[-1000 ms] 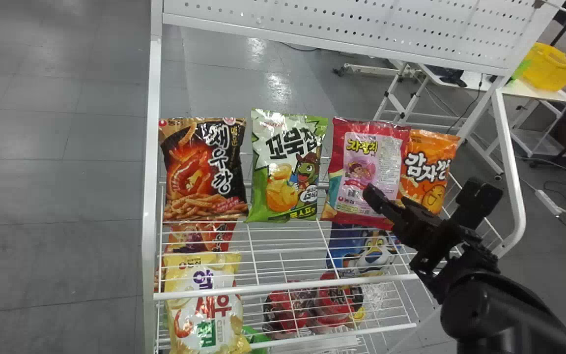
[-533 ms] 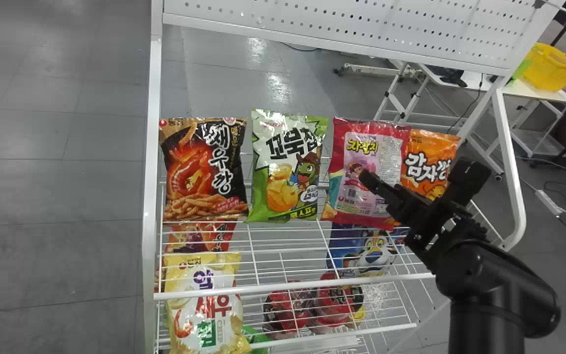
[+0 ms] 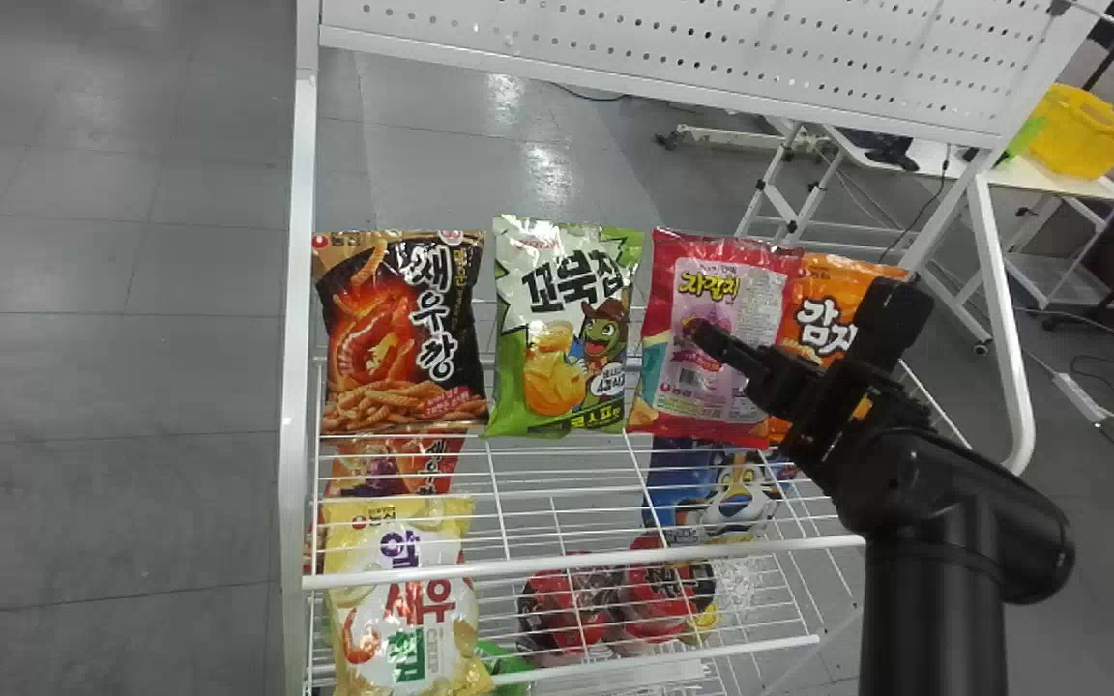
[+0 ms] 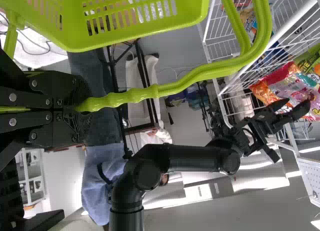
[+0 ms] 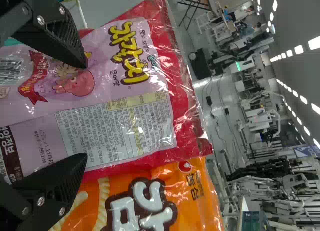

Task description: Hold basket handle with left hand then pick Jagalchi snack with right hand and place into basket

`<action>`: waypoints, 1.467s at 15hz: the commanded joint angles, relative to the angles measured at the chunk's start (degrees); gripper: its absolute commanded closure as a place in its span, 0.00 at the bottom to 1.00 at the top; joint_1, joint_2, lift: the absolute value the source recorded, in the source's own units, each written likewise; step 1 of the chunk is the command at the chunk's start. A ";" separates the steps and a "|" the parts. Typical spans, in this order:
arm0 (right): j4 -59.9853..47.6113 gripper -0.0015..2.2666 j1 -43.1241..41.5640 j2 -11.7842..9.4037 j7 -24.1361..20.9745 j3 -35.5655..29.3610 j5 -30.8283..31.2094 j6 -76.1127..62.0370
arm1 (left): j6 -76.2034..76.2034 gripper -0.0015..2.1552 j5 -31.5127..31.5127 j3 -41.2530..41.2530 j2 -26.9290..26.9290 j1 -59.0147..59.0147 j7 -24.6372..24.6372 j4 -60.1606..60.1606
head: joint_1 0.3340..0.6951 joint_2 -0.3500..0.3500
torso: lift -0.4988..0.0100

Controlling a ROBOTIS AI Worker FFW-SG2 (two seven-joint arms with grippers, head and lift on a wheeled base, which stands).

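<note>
- Jagalchi snack [image 3: 755, 290]: sits on the white wire rack [image 3: 518, 568], between green bag [image 3: 557, 358] and orange bag [image 3: 818, 290].
- Right gripper [image 3: 802, 314]: stands open in front of the snack; contact hard to judge from these angles.
- Left gripper [image 4: 82, 108]: grips the handle [image 4: 200, 73] of the green basket [image 4: 140, 36].

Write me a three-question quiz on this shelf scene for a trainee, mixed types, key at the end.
1. True or false: the left gripper is closed on the basket handle.
2. In the head view's top row, which bag is between the green bag and the orange bag? A) black bag B) Jagalchi snack C) yellow bag
3. Fill in: the right gripper has its fingers ____ (apart/together).
Key: 1 true; 2 B; 3 apart
</note>
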 commanded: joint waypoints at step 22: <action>-23.96 0.99 7.66 -0.02 -0.77 -2.55 -8.37 25.33 | -2.11 0.99 1.34 1.65 0.07 -0.09 -0.97 2.30 | 1.00 0.00 | 0.96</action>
